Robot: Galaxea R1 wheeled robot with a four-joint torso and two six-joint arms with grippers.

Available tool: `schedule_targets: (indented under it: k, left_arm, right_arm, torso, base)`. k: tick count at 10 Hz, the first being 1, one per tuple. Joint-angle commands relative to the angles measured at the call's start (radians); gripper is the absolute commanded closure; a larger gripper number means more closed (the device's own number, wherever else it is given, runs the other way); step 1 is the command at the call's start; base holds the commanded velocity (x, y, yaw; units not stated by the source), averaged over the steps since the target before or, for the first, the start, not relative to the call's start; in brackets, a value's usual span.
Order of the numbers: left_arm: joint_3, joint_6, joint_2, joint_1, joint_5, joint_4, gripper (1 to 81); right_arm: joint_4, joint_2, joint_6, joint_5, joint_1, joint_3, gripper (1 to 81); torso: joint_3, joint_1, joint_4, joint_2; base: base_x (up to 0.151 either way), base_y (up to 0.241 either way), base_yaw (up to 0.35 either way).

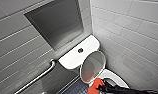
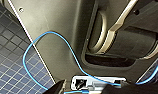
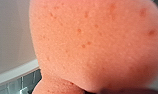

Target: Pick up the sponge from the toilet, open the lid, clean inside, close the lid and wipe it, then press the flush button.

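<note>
The white toilet (image 1: 114, 75) stands in the tiled corner, its lid (image 1: 92, 65) raised and leaning back toward the cistern. At the lid's foot, by the bowl's rim, the right gripper (image 1: 100, 87) has its fingers clamped on the orange-red sponge (image 1: 96, 83). The flush button (image 1: 80, 50) sits mid-cistern. The left gripper (image 2: 95, 89): cannot tell.

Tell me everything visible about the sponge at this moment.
The sponge is orange-red foam with a matte, finely porous surface and scattered darker pits. It is rounded, with a narrower waist between two lobes. The right gripper holds it off the floor, low in front of the raised lid, by the lid's lower rim and over the near edge of the toilet bowl. Whether it touches the lid cannot be told.
</note>
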Motion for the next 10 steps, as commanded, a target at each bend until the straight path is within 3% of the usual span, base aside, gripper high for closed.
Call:
schedule_targets:
  k: [1,6,10]
  left_arm:
    - [-0.006,0.006,-0.01,0.027,0.079,0.004,1.0]
    - [-0.006,0.007,-0.01,0.025,0.082,0.004,1.0]
    - [-0.006,0.007,-0.012,0.025,0.079,0.004,1.0]
  right_arm:
    - [-0.062,-0.159,0.007,-0.103,-0.02,0.285,81.1]
    - [-0.087,-0.214,0.009,-0.086,-0.129,0.276,81.1]
    - [-0.087,-0.404,0.01,-0.032,-0.154,0.438,81.1]
  torso:
    - [0.0,0.0,0.0,0.0]
    - [0.0,0.0,0.0,0.0]
    - [0.0,0.0,0.0,0.0]
  base:
    - [0.0,0.0,0.0]
    - [0.0,0.0,0.0]
    - [0.0,0.0,0.0]
